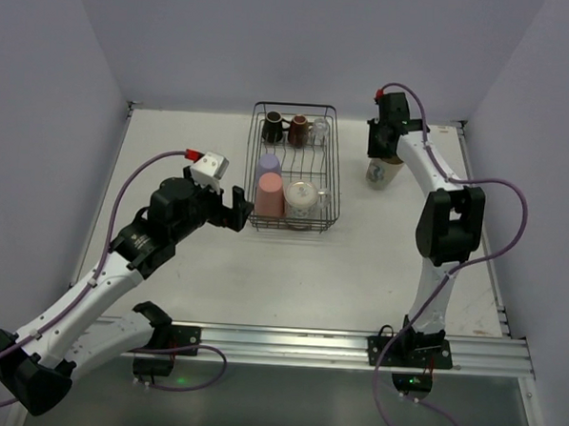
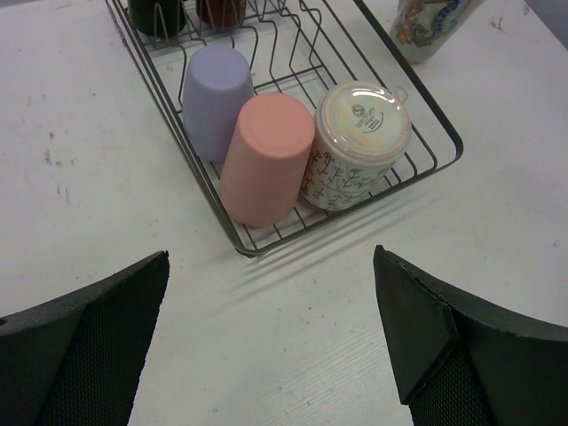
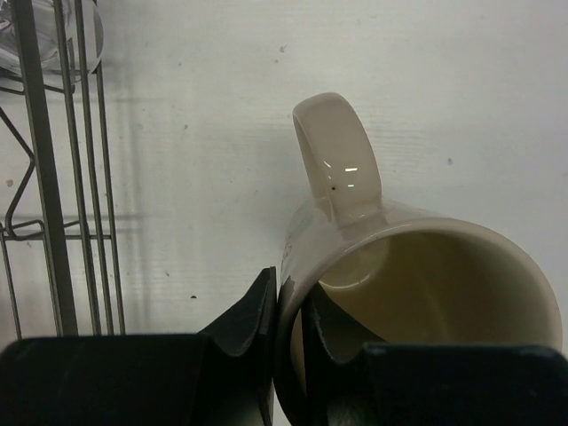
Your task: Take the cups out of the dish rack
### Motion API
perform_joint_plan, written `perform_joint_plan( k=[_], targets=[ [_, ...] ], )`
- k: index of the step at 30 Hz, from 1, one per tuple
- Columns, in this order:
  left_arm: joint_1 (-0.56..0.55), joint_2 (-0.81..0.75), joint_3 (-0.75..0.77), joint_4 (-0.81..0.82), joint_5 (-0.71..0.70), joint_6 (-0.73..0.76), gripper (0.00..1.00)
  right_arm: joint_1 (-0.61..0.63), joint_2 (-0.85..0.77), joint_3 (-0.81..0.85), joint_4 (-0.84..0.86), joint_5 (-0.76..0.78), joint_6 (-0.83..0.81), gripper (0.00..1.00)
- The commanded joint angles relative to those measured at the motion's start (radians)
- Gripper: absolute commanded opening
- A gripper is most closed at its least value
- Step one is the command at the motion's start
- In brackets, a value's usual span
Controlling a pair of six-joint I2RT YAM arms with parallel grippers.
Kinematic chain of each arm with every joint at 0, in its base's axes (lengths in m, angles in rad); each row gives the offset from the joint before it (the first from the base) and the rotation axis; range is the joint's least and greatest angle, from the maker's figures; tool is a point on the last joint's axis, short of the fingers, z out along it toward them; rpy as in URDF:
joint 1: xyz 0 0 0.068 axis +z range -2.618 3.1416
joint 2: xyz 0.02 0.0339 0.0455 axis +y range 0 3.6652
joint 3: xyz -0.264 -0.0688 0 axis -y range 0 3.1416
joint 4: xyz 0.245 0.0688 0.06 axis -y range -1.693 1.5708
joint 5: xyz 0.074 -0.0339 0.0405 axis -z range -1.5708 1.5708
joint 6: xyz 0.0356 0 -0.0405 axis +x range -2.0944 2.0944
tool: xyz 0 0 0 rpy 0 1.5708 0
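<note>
The dish rack stands in the middle of the table, its long sides running from near to far. Left of its near left corner hangs the left claw, its fingers spread wide apart and holding nothing; in the left wrist view the rack's near end lies between and beyond the two fingertips. Inside the rack, along the left side, a lavender tumbler and a pink tumbler lie mouth down, touching each other, the pink one nearer. Just right of the pink tumbler, in the near right corner, a printed cup sits upside down with its base upward. At the far end of the rack a black mug, a brown mug and a clear glass stand in a row from left to right. Outside the rack, to its right and toward the far side of the table, a cream mug is upright, mouth up. The right claw is clamped on its rim wall, one finger inside and one outside. Whether the mug's base touches the table cannot be told.
</note>
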Motion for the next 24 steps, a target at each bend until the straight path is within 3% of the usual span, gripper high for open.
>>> perform_joint_plan(
  k=[1, 7, 11, 12, 14, 15, 19, 24],
  targets=[
    [0.003, -0.015, -0.004, 0.035, 0.013, 0.038, 1.0, 0.018, 0.029, 0.124, 0.024, 0.044, -0.055, 0.0],
    [0.001, 0.022, 0.011, 0.039, 0.08, 0.047, 1.0, 0.035, 0.092, 0.144, 0.037, 0.047, -0.059, 0.01],
    [-0.01, 0.071, 0.054, 0.035, 0.141, 0.042, 1.0, 0.044, 0.095, 0.135, 0.043, 0.059, -0.07, 0.26],
    [-0.013, 0.077, 0.069, 0.035, 0.145, 0.036, 1.0, 0.044, 0.094, 0.133, 0.043, 0.061, -0.067, 0.42],
    [-0.025, 0.101, 0.086, 0.033, 0.145, 0.012, 1.0, 0.046, 0.065, 0.113, 0.047, 0.063, -0.059, 0.55],
    [-0.031, 0.115, 0.109, 0.032, 0.146, 0.002, 1.0, 0.047, 0.045, 0.098, 0.063, 0.055, -0.052, 0.69],
    [-0.097, 0.196, 0.178, 0.03, 0.102, -0.037, 1.0, 0.047, -0.09, 0.037, 0.112, 0.007, -0.026, 0.87],
    [-0.218, 0.376, 0.345, 0.001, 0.031, 0.028, 1.0, 0.047, -0.27, -0.083, 0.15, -0.069, 0.026, 0.97]
  ],
)
